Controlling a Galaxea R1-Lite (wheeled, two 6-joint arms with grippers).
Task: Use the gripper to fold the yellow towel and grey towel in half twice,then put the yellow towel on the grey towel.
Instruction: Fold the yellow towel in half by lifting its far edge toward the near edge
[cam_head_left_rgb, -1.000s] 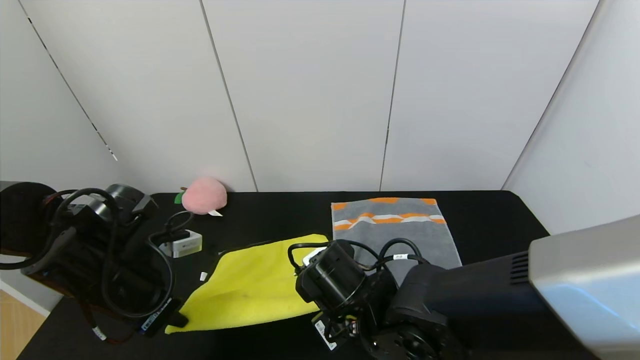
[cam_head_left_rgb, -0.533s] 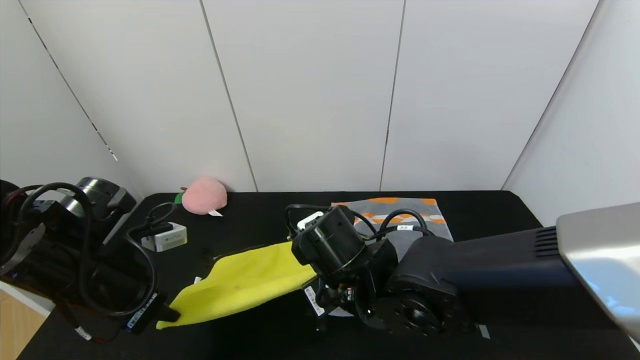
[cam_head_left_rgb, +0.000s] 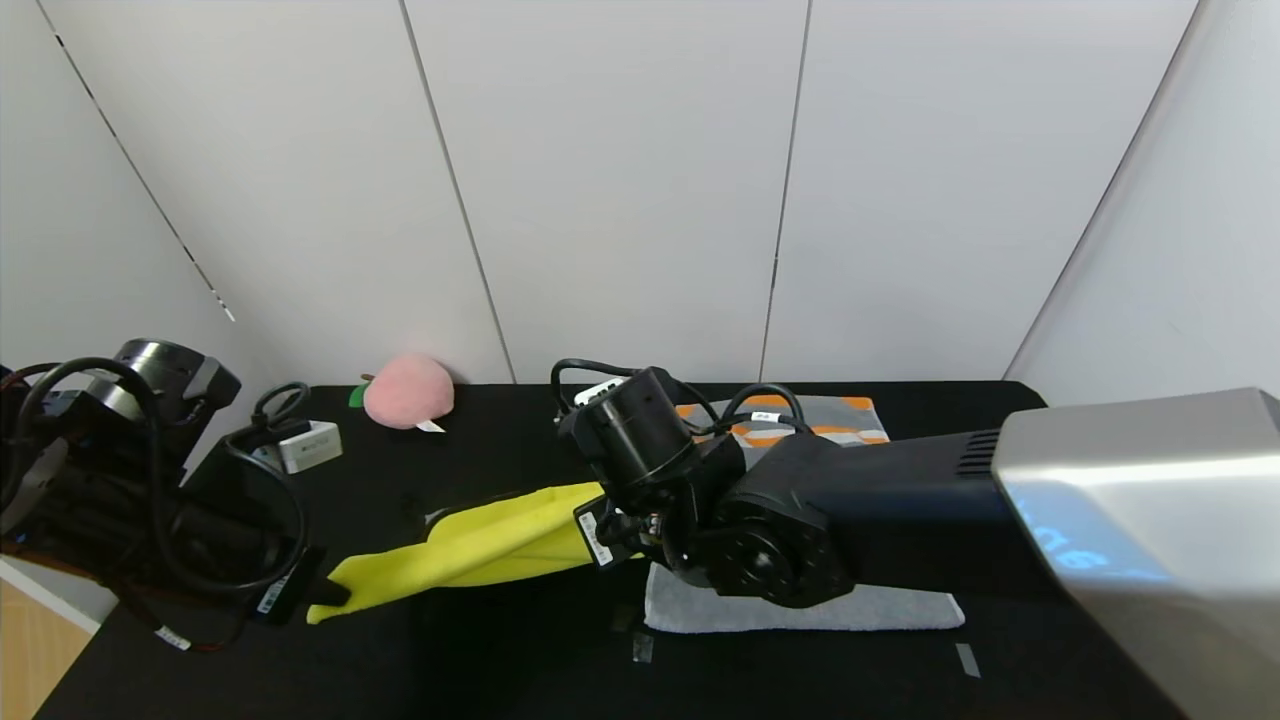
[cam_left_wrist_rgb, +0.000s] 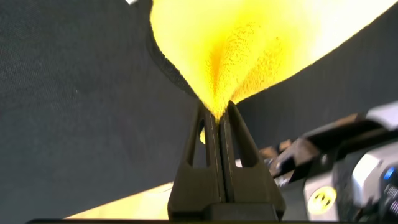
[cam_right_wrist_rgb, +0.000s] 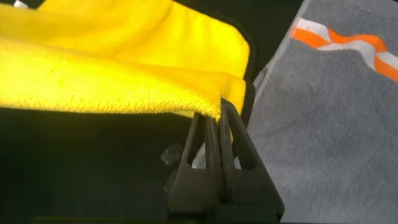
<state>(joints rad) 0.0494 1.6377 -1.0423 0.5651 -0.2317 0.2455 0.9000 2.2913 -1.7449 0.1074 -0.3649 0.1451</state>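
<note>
- Both arms are in play: the left gripper (cam_head_left_rgb: 325, 592) pinches the near-left corner of the yellow towel (cam_head_left_rgb: 480, 545), its fingers pressed flat together with yellow pile squeezed between them in the left wrist view (cam_left_wrist_rgb: 219, 134).
- The right gripper (cam_head_left_rgb: 612, 532) pinches the opposite near corner, jaws clamped tight on the black-edged hem, clear in the right wrist view (cam_right_wrist_rgb: 217, 146).
- The near edge is up off the black table (cam_head_left_rgb: 1000, 420), strung between the two grippers; its long axis runs left to right across the robot, sagging a little in the middle.
- The far part of the cloth trails down toward the table beyond the held edge, so the free half lies away from the robot. That is the direction the fold has to travel, by my read.
- The grey towel (cam_head_left_rgb: 800, 608) lies flat just beside the right gripper on the right side, striped end at the back, mostly hidden under the right arm.
- Room ahead looks open: bare table beyond the yellow cloth, with the pink plush peach (cam_head_left_rgb: 408, 391) well back near the wall.
- The tight spot is on the right, where the yellow corner hangs close to the grey towel's edge; drifting that way risks overlapping it.
</note>
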